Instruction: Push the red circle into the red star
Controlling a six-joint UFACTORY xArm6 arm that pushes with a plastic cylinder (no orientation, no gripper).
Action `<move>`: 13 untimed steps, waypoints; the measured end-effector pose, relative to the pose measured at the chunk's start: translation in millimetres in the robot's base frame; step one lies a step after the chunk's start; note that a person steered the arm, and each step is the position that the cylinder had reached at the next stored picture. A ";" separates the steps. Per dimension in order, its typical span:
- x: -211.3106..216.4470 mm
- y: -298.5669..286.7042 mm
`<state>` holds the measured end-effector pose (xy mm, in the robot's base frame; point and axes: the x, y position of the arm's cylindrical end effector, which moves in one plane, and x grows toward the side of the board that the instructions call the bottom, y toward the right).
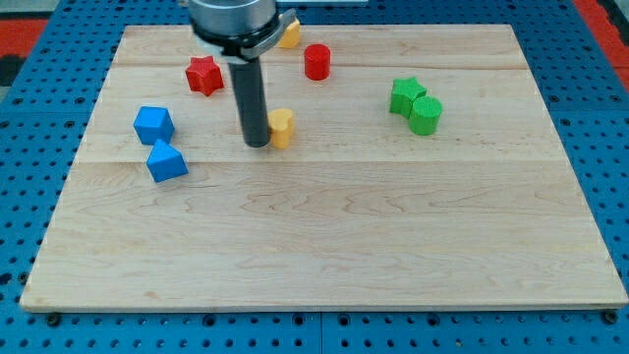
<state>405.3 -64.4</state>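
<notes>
my tip (257, 144) touching yellow block (281, 127)

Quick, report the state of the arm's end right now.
No gripper, holding nothing: my tip rests on the board, right beside the yellow block on the view's left, away from the red circle and red star.

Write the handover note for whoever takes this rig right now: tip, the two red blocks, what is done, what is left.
My tip rests on the board just to the view's left of a yellow block, touching it or nearly so.
The red circle stands near the view's top, right of the rod.
The red star lies left of the rod at about the same height in the view; the two are clearly apart.
Done: nothing visible yet; the circle has not reached the star.
Left: bring my tip round to the circle's right side and push it leftward into the star, probably steering clear of the second yellow block near the top edge.
</notes>
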 end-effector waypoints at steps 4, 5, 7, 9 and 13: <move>-49.3 -5.7; -90.0 39.1; -143.0 123.3; -118.9 -9.7; -119.4 -73.3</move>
<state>285.9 -137.7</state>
